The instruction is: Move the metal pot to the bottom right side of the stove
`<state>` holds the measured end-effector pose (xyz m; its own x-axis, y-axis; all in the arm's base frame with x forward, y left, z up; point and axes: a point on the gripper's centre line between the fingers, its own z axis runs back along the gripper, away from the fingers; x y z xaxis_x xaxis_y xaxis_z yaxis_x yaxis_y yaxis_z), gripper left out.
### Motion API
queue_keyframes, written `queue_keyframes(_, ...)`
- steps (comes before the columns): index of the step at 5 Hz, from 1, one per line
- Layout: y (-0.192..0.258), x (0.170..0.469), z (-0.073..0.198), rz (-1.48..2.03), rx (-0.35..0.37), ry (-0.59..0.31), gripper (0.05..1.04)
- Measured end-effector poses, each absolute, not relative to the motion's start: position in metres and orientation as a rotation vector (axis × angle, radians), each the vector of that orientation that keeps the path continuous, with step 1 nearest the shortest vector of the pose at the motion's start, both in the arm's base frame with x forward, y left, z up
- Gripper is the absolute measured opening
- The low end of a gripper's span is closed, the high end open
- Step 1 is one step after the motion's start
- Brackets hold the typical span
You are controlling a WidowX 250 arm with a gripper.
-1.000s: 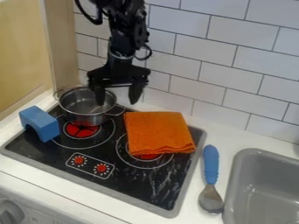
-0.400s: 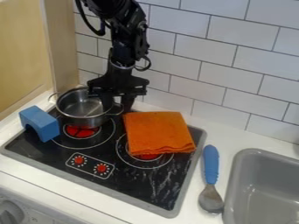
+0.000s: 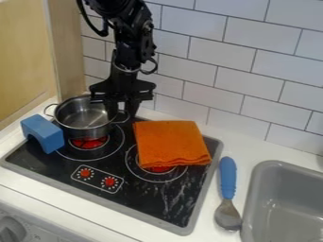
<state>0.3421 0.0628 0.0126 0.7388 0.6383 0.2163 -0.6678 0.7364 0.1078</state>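
We see a wall of shiny white tiles with dark lines at the back. In front is a white counter, and on it a flat black stove with a grey edge. A light brown wooden panel stands at the left, and a grey sink is at the right. The round silver metal pot with two loop handles is at the stove's back left corner. The black gripper is at the pot's right side. It is partly closed, but we cannot tell if it is pinching the pot. The fuzzy orange cloth lies at the stove's back right, and the blue arch block is by its left edge. A spoon with a blue handle lies between stove and sink.

Our view cuts off the sink, the top of the black arm and the grey knob at the bottom left. The cloth hides part of the right burner, and the pot hides part of the left one. The gripper covers some of the pot's rim.
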Motion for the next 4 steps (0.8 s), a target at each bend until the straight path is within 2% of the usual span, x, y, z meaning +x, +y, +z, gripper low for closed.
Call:
queue_keyframes(2, 0.063, 0.341, 0.012, 0.723, 0.182, -0.165, 0.349)
queue_keyframes(4, 0.064, 0.345, 0.034, 0.729, 0.182, -0.221, 0.323)
